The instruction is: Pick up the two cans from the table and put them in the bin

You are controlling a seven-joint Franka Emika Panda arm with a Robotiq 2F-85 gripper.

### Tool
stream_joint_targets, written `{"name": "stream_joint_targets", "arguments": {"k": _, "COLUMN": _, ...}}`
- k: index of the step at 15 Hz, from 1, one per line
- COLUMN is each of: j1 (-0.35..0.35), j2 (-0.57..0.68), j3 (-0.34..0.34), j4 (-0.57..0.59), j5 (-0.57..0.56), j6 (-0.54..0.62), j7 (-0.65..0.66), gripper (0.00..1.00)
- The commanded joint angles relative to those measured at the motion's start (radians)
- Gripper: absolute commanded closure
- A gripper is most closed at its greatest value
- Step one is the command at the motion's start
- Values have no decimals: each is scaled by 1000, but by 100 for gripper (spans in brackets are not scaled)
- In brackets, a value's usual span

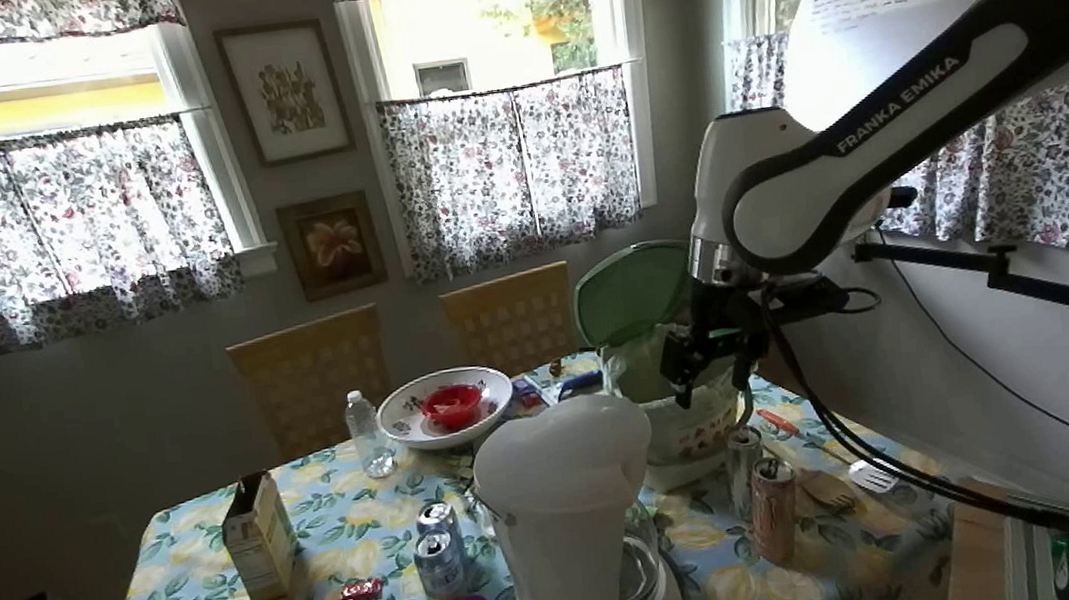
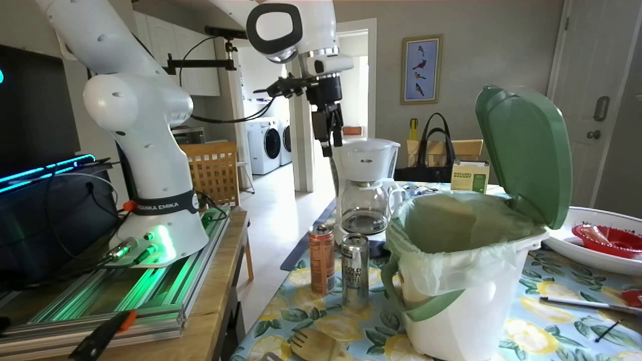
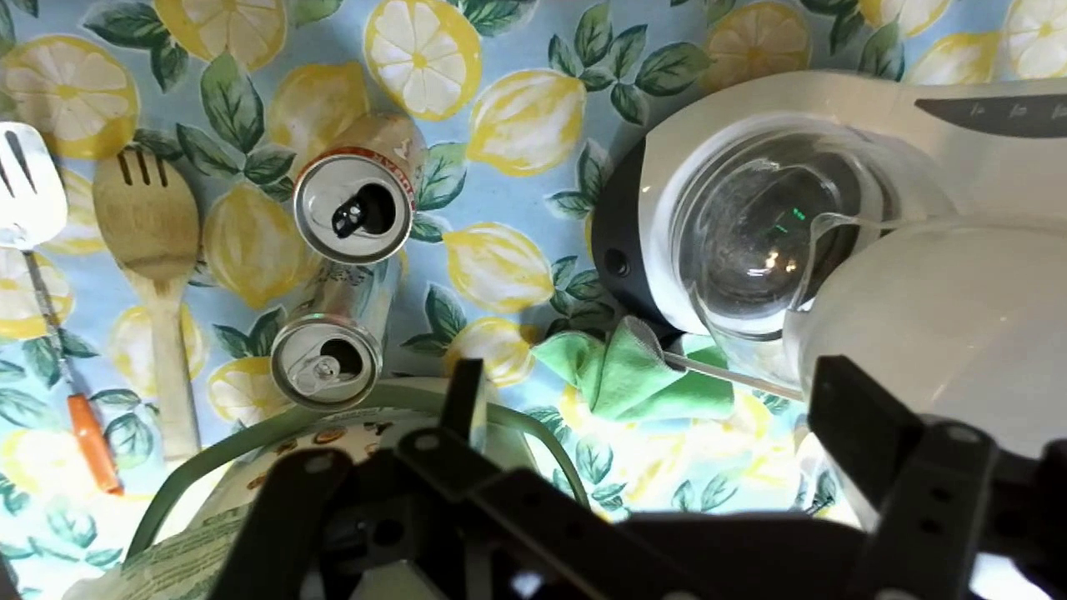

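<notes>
An orange can (image 1: 775, 514) (image 2: 322, 263) (image 3: 350, 207) and a silver can (image 1: 745, 472) (image 2: 355, 276) (image 3: 325, 367) stand upright side by side on the flowered table (image 1: 346, 503). The bin (image 1: 696, 438) (image 2: 461, 311) stands close to them with its green lid (image 2: 526, 150) raised and a bag over its rim. Two more cans (image 1: 440, 564) (image 1: 439, 520) stand beyond the coffee maker in an exterior view. My gripper (image 1: 711, 382) (image 2: 332, 145) (image 3: 654, 396) is open and empty, well above the table. In the wrist view both cans lie up and left of the fingers.
A white coffee maker (image 1: 567, 498) (image 2: 368, 165) stands near the bin, its glass carafe (image 3: 775, 233) beside a green cloth (image 3: 633, 379). A wooden fork (image 3: 150, 233) and a spatula (image 3: 29, 183) lie by the cans. A bowl (image 1: 408, 430) and bottle (image 1: 369, 435) are farther off.
</notes>
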Motion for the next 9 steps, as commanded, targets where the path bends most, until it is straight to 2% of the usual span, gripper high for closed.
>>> {"name": "stream_joint_targets", "arguments": {"k": 1, "j1": -33, "j2": 75, "j3": -24, "j4": 1, "j5": -36, "j6": 72, "j7": 17, "gripper": 0}}
{"name": "stream_joint_targets", "arguments": {"k": 5, "j1": -76, "j2": 122, "j3": -59, "j4": 1, "j5": -45, "j6": 115, "j7": 22, "gripper": 0}}
{"name": "stream_joint_targets", "arguments": {"k": 9, "j1": -78, "j2": 183, "j3": -89, "j4": 1, "j5": -31, "j6": 118, "j7": 0, "gripper": 0}}
